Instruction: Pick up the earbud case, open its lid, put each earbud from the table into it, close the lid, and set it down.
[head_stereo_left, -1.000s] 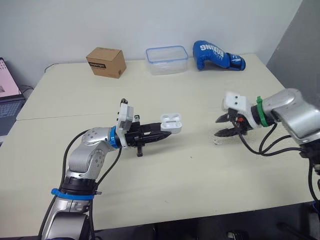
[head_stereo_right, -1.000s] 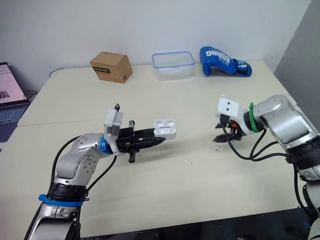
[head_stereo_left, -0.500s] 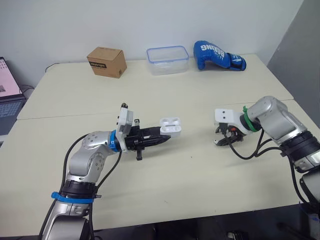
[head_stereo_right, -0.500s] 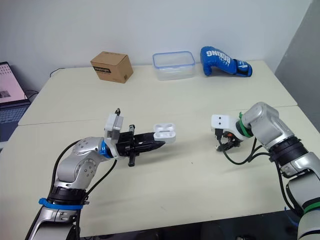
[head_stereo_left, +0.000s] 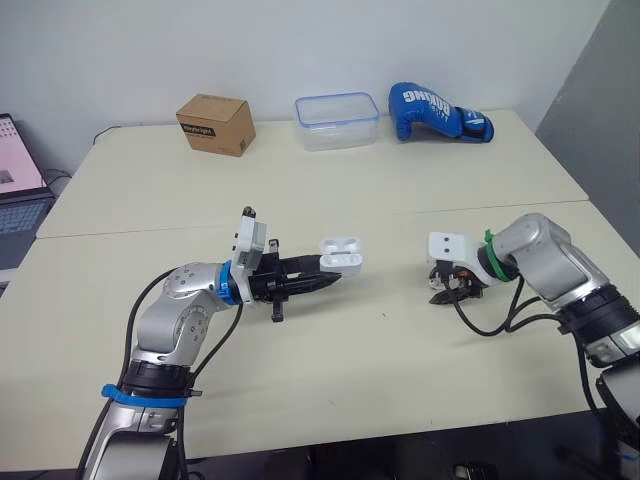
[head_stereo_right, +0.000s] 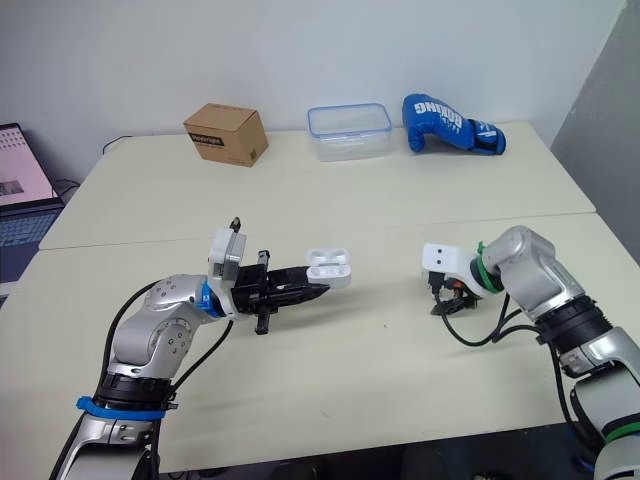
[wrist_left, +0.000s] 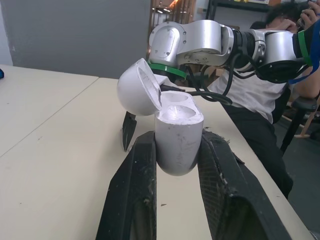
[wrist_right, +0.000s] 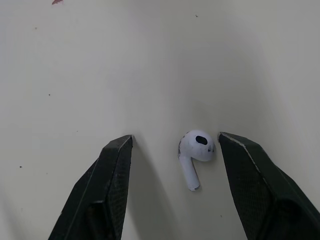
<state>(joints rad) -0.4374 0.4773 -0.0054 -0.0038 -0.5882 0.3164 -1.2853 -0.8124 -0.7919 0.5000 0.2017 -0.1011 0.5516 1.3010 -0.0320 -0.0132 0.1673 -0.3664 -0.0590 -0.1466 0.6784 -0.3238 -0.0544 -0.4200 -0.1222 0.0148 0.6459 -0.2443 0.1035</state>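
The white earbud case (head_stereo_left: 340, 253) hangs a little above the middle of the table with its lid (wrist_left: 137, 92) swung open. My left gripper (head_stereo_left: 328, 271) is shut on the case's lower half (wrist_left: 177, 140), and both sockets look empty. To the right, my right gripper (head_stereo_left: 443, 291) is down at the tabletop, pointing left. Its fingers stand open around a white earbud (wrist_right: 195, 151) lying on the table, closer to one finger (wrist_right: 245, 160) than to the other. I cannot make out a second earbud.
Along the table's far edge stand a cardboard box (head_stereo_left: 213, 123), a clear plastic container (head_stereo_left: 336, 120) and a blue boxing glove (head_stereo_left: 438, 110). A laptop (head_stereo_left: 15, 180) sits off the left side. A seated person (wrist_left: 260, 95) is behind my right arm in the left wrist view.
My right gripper has come down and to the left until its open fingers sit on either side of the earbud. The left gripper with the open case has stayed put.
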